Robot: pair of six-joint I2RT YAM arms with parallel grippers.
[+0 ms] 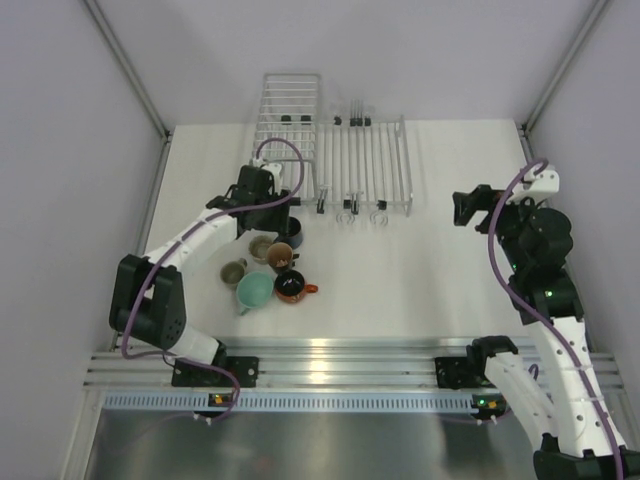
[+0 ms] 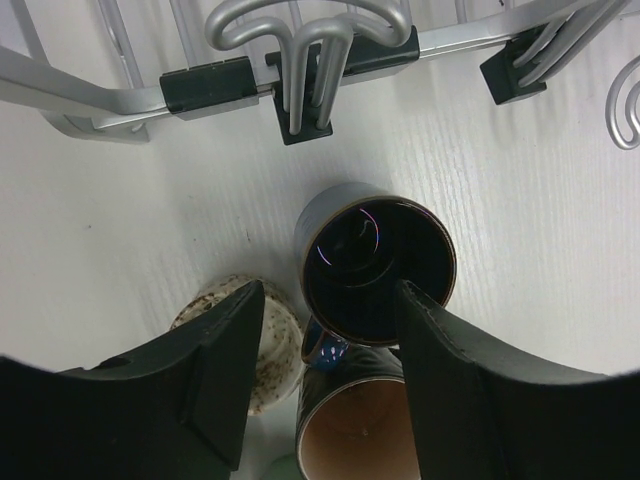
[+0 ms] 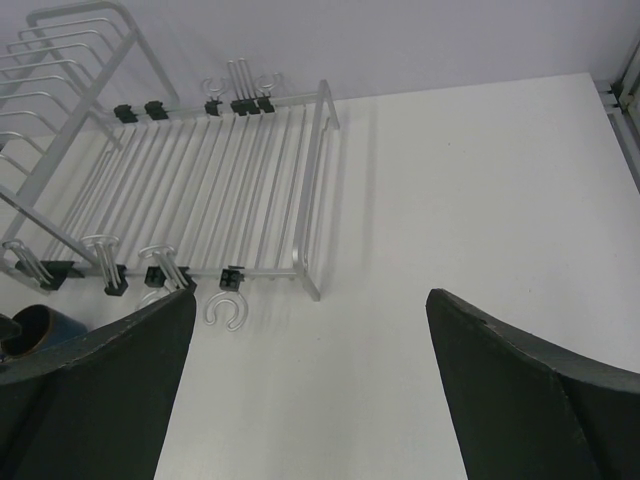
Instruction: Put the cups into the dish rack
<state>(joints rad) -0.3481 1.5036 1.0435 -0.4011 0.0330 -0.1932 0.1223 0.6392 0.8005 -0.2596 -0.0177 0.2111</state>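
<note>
Six cups stand clustered left of centre: dark blue (image 1: 291,233), beige (image 1: 261,247), brown (image 1: 281,255), olive-grey (image 1: 233,272), mint-teal (image 1: 254,291) and orange-red (image 1: 291,287). My left gripper (image 1: 277,217) hangs over the cluster's far end, open. In the left wrist view my left gripper (image 2: 330,295) has its fingers either side of the handle of the dark blue cup (image 2: 378,268), with gaps on both sides. The brown cup (image 2: 355,430) and beige cup (image 2: 272,345) lie just below. The dish rack (image 1: 362,165) holds no cups. My right gripper (image 1: 470,207) is open over bare table, right of the rack (image 3: 200,190).
A taller wire basket (image 1: 288,118) stands at the back left, touching the rack. Silver hooks (image 1: 347,216) hang along the rack's near rim (image 2: 120,95). Grey walls close in the table on three sides, and a metal rail (image 1: 330,362) carries both arm bases.
</note>
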